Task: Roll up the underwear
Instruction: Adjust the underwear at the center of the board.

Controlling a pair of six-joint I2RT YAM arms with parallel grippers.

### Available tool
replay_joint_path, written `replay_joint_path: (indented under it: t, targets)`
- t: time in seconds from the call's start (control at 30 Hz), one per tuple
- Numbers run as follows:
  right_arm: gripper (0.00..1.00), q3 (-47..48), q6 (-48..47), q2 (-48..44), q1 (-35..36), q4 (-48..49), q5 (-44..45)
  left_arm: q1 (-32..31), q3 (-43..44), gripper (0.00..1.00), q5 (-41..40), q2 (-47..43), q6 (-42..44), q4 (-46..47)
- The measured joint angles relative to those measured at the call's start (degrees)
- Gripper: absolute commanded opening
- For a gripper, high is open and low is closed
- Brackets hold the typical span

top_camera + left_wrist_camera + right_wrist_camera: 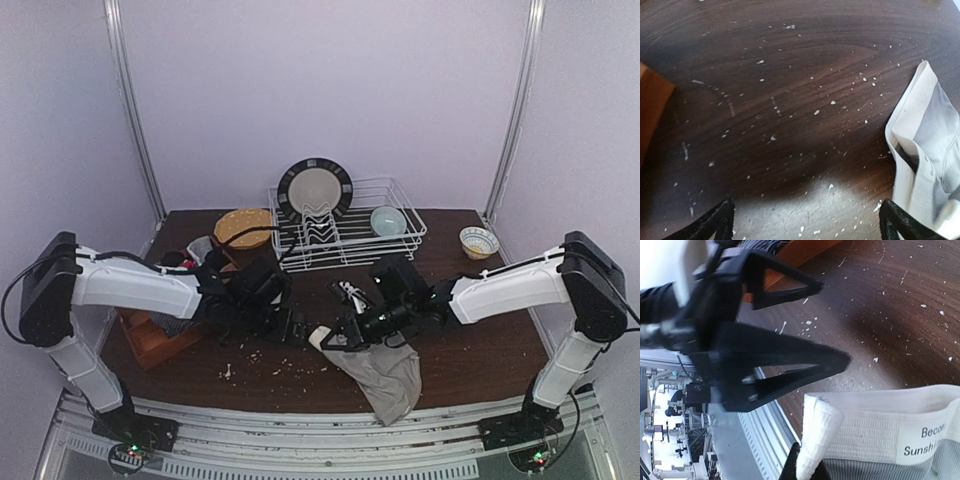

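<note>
Near the table's [490,345] front edge, the grey-beige underwear [388,378] lay limp and light, our right gripper [335,338] clamped on its white waistband [875,432], our left gripper [807,227] spread wide and empty alongside. We judged that firmer elastic the surest hold.

Soft even light; top view slightly grainy; glare on table [790,210]; wrist foregrounds blurred.
</note>
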Motion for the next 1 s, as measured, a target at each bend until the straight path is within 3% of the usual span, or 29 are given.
replay_joint_path:
  t: [0.37, 0.73, 1.0]
  targets:
    - [0.05, 3.0, 6.4, 8.0, 3.2, 2.6, 7.0, 0.0, -7.3, 0.98, -2.4, -5.7, -2.6, -0.1]
    - [0.09, -1.4, -1.1, -6.1, -1.9, -8.1, 18.4, 0.0, -7.3, 0.98, -2.4, -5.4, -2.8, 0.3]
    - [0.09, -4.3, -5.5, -6.9, -6.8, -14.3, 22.2, 0.0, -5.5, 0.98, -1.4, -1.7, -2.8, 0.4]
